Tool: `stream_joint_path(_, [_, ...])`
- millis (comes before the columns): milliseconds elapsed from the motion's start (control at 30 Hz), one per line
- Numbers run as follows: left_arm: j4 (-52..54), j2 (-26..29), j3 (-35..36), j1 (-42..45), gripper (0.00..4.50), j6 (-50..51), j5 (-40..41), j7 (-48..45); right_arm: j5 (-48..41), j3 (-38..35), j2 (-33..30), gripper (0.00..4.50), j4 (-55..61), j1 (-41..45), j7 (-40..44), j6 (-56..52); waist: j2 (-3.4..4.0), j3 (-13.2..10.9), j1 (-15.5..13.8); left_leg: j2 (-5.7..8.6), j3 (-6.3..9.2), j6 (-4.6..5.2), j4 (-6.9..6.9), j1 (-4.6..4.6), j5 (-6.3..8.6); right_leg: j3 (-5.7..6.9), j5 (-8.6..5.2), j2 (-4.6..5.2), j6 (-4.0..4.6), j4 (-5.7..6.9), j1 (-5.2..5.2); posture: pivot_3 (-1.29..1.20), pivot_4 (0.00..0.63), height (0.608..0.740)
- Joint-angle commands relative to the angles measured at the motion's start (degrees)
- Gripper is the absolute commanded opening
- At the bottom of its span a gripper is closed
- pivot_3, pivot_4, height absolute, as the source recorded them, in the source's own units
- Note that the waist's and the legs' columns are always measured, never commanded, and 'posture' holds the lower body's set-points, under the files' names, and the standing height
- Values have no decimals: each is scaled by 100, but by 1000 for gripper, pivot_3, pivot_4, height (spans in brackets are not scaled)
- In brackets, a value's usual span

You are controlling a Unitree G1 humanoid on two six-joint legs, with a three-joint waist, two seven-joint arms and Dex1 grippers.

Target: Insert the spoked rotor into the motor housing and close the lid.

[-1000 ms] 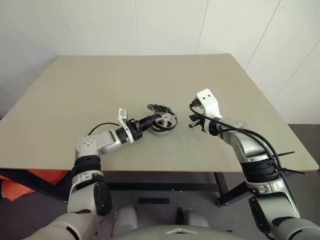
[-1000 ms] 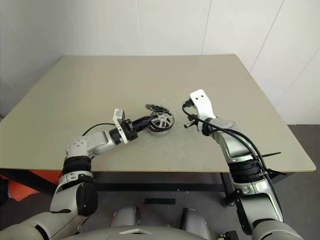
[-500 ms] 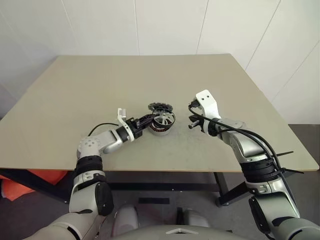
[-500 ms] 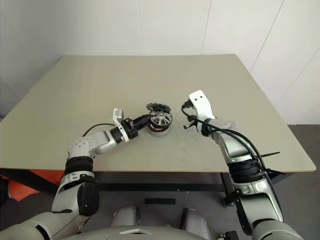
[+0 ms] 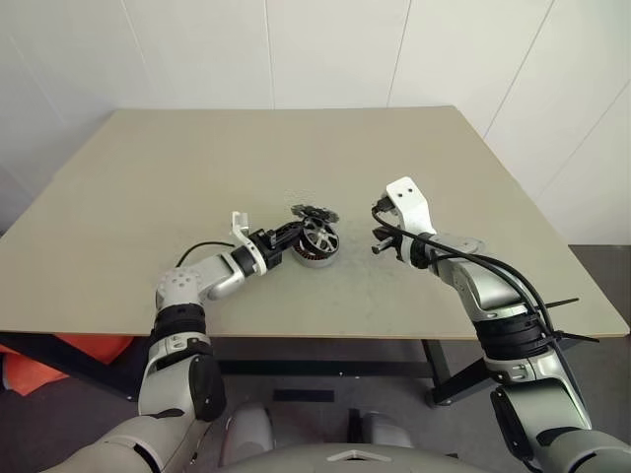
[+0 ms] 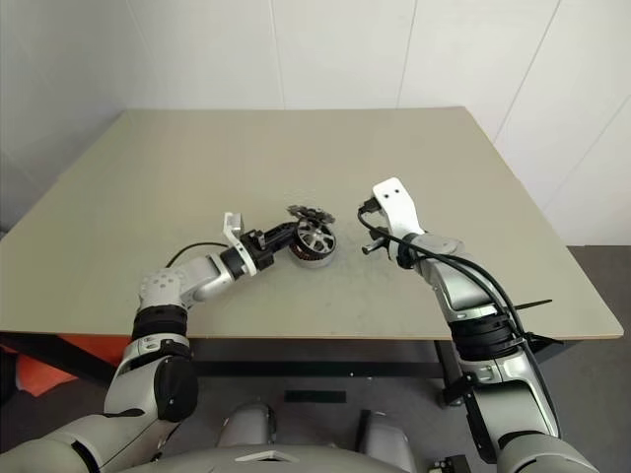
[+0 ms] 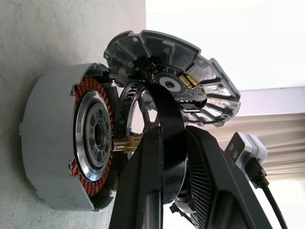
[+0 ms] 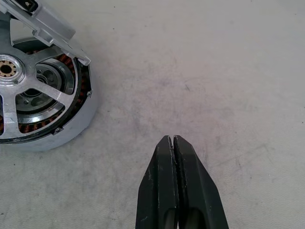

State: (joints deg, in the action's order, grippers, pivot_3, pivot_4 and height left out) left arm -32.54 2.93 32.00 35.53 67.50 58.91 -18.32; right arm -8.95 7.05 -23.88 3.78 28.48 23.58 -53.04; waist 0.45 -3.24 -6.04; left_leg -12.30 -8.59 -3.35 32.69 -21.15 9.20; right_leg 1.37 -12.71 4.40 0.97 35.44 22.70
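Resting on beige table (image 5: 148, 197) by white walls (image 5: 325, 49): motor housing (image 5: 308, 254); L pincer (image 5: 294, 240) clamping spoked rotor (image 5: 317, 237), R pincer (image 8: 173, 157) together.

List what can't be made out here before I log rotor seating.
- Rotor seating in the housing: the left gripper covers its lower rim in the left wrist view; too small in the head views.
- Lid hinge: hidden behind the rotor and fingers.
- Housing's far side: cut off by the right wrist view's edge.
- Right gripper: shut, apart from the housing.
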Motion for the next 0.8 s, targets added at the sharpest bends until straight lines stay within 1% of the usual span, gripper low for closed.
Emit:
stream_joint_path(33, [-10, 27, -32, 112, 801, -84, 1, -68, 43, -54, -20, 0, 114, 68, -5, 91, 0, 0, 0, 0, 0, 0, 0, 0, 0, 0, 0, 0, 0, 0, 0, 0, 0, 740])
stream_joint_path(233, [129, 52, -277, 29, 801, -251, -211, -286, 55, -38, -21, 0, 99, 78, 0, 124, 0, 0, -3, 0, 0, 0, 0, 1, 0, 0, 0, 0, 0, 0, -1, 0, 0, 740])
stream_joint_path(333, [200, 83, -377, 1, 1435, -352, -303, -392, 64, -26, -20, 0, 89, 84, 2, 147, 0, 0, -5, 0, 0, 0, 0, 0, 0, 0, 0, 0, 0, -1, -1, 0, 0, 740])
stream_joint_path(467, [246, 143, -261, 44, 2767, -200, -192, -278, 60, -20, -17, 0, 93, 83, 4, 152, 0, 0, -4, -1, 0, 0, -1, 1, 0, 0, 0, 0, 0, -1, 0, 0, 0, 740])
stream_joint_path(633, [347, 411, -97, 68, 2767, -168, -92, -358, 37, -23, -24, 0, 158, 69, 17, 132, 0, 0, 11, -2, 0, 0, -1, 1, 0, 0, 0, 0, 0, -1, 0, 0, 0, 740])
stream_joint_path(800, [531, 875, 26, 2, 2767, 75, 59, -493, -10, -68, -30, 0, 287, 96, 30, 70, 0, 0, 12, -2, 0, 0, -2, 1, 0, 0, 0, -1, 0, -1, 1, 0, 0, 740])
